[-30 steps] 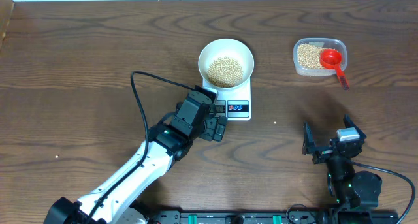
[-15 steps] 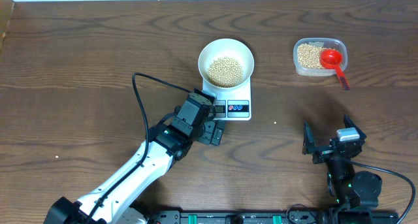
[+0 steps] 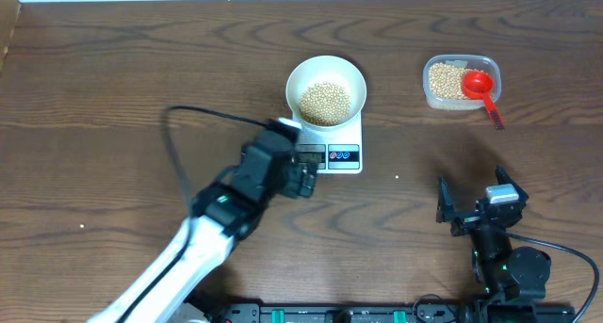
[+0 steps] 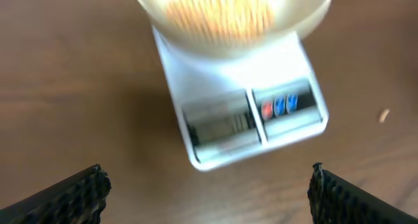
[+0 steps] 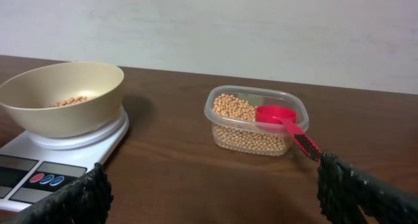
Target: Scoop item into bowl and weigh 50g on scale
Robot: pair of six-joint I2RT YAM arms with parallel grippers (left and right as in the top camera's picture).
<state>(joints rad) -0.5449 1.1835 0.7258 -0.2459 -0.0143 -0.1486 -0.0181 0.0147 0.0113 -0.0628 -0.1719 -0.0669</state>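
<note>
The left hand (image 3: 303,180), fingers apart, hovers at the 7 o'clock corner of the scale (image 3: 345,156). The bowl (image 3: 302,75) lies toward 12 o'clock. The right hand (image 3: 474,199), also apart, sits farther off.

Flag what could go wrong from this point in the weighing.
1. The open left gripper hangs close to the front edge of the scale; a bump could shift it or press a button and spoil the reading.
2. The display is blurred in the left wrist view, so the weight of the beans in the bowl cannot be confirmed.
3. The red scoop overhangs the tub and may tip if re-gripped.
</note>
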